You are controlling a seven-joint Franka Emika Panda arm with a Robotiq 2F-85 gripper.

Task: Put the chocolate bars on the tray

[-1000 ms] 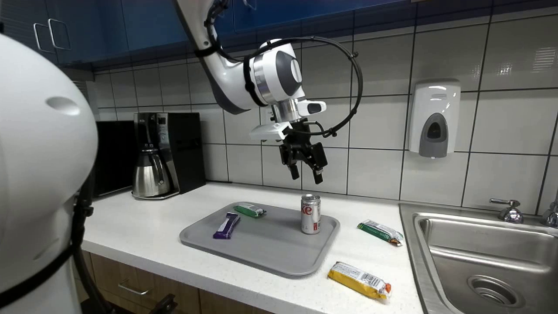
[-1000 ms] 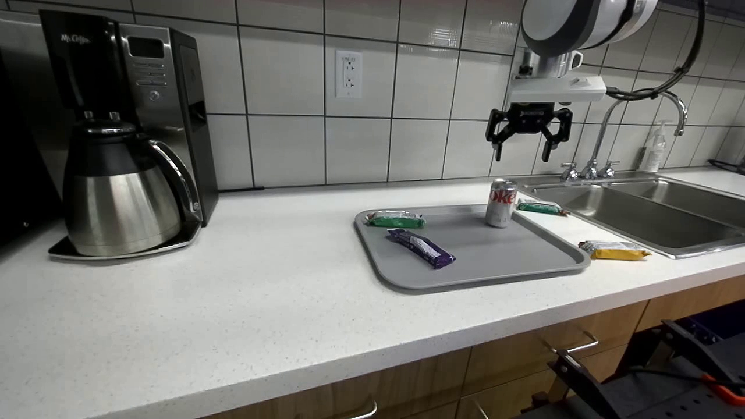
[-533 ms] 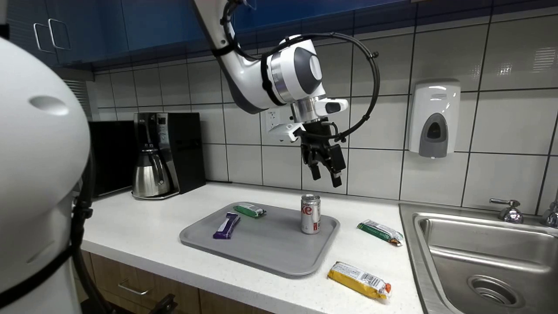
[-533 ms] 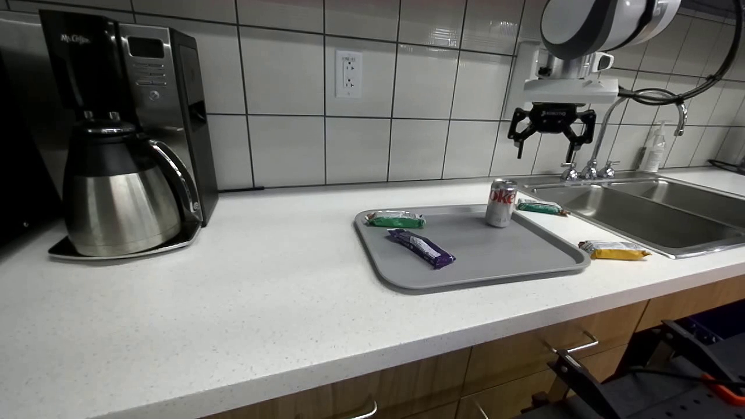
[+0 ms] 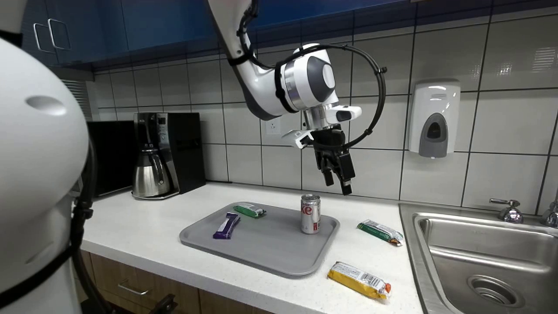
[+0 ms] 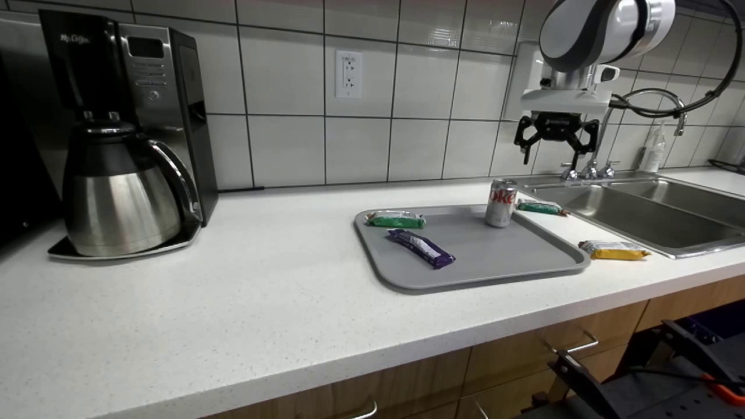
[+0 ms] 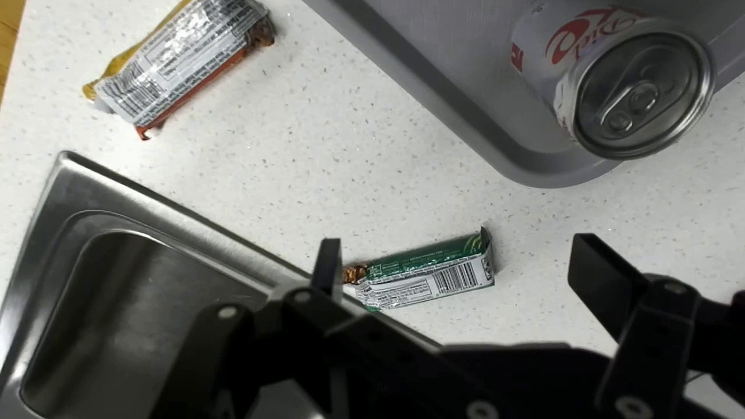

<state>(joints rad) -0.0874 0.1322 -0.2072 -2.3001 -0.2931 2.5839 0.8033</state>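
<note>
A purple bar point(image 5: 226, 226) and a green bar point(image 5: 249, 209) lie on the grey tray point(image 5: 270, 257). A second green bar point(image 5: 380, 232) lies on the counter between the tray and the sink; it also shows in the wrist view point(image 7: 430, 273). A yellow bar point(image 5: 359, 280) lies on the counter nearer the front edge, and in the wrist view point(image 7: 180, 61) at top left. My gripper point(image 5: 338, 186) is open and empty, above the counter behind the can. In the wrist view its fingers point(image 7: 457, 256) stand wide apart, with the second green bar seen between them, below.
A Diet Coke can point(image 5: 310, 214) stands upright on the tray near its right back corner. The steel sink point(image 5: 412, 244) borders the counter bars. A tiled wall and soap dispenser point(image 5: 434, 117) stand behind. A coffee maker point(image 6: 125, 145) stands on the counter.
My arm has moved toward the sink side, past the can, and has lowered a little over the last half second. The gripper has turned slightly and stays open. The bars, can and tray have not moved.
</note>
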